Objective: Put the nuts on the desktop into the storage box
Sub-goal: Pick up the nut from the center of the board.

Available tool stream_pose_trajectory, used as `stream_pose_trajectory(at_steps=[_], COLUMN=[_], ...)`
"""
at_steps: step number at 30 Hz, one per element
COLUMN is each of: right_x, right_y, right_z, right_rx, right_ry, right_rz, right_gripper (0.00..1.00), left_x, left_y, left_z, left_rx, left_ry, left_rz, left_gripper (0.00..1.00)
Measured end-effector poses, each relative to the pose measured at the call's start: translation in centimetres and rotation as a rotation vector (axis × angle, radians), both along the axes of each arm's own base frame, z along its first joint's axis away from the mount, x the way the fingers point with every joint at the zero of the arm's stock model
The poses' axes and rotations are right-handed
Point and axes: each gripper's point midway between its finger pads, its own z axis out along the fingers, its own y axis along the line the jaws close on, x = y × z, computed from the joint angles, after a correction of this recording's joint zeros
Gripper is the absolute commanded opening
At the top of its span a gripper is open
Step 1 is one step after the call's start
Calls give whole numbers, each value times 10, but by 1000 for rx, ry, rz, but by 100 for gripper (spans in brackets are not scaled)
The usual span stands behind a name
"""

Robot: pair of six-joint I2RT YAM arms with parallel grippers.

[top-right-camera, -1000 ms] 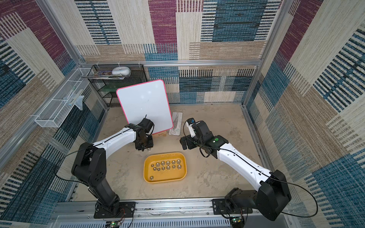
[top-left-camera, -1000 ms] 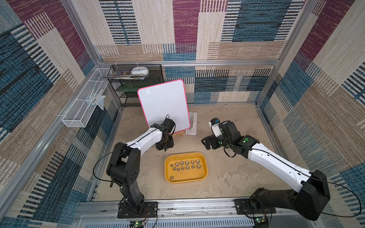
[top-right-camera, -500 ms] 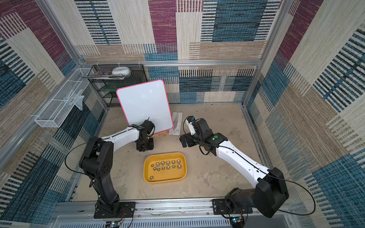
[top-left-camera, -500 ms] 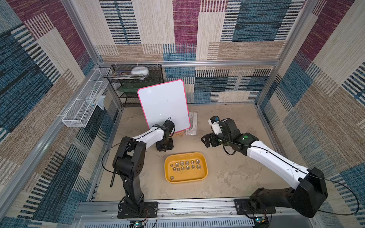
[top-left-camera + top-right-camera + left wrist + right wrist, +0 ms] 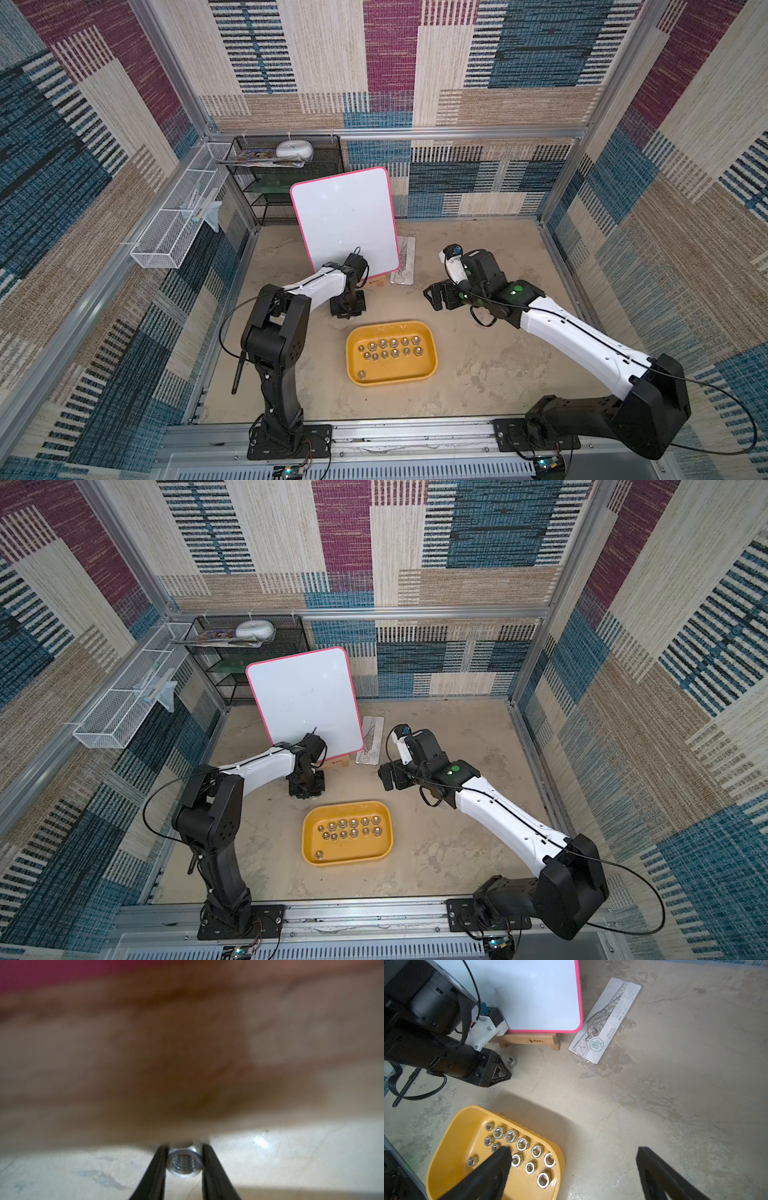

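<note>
The left fingers (image 5: 155,1172) are clamped on one hex nut (image 5: 184,1164) down at table (image 5: 291,1157) level, pinching its opposite flats. That grip should keep so small a part from rolling (bright silver, threaded bore facing the wrist camera). The right fingers (image 5: 496,1165) are spread and empty, hovering clear. A second nut (image 5: 511,1061) lies loose beside the whiteboard stand (image 5: 527,1040) — a dozen or so already rest in the yellow storage box (image 5: 432,353).
</note>
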Motion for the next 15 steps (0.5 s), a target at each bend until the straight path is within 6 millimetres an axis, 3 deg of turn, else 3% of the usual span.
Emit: stream_pose_trajectory(at_steps=[4,11,15], right_x=[-1,-2,-4], right_y=[-1,0,0], right_z=[-1,-2,-1], right_rx=[1,8,14], right_ry=[4,9,8], right_rz=[-3,0,1], right_gripper=[99,99,99], left_x=[1,2,-9], left_y=[0,3,4], left_z=[10,46,69], left_rx=[-10,-26,-43], left_ry=[-30,-119,-159], left_rz=[1,8,11], left_gripper=[25,26,26])
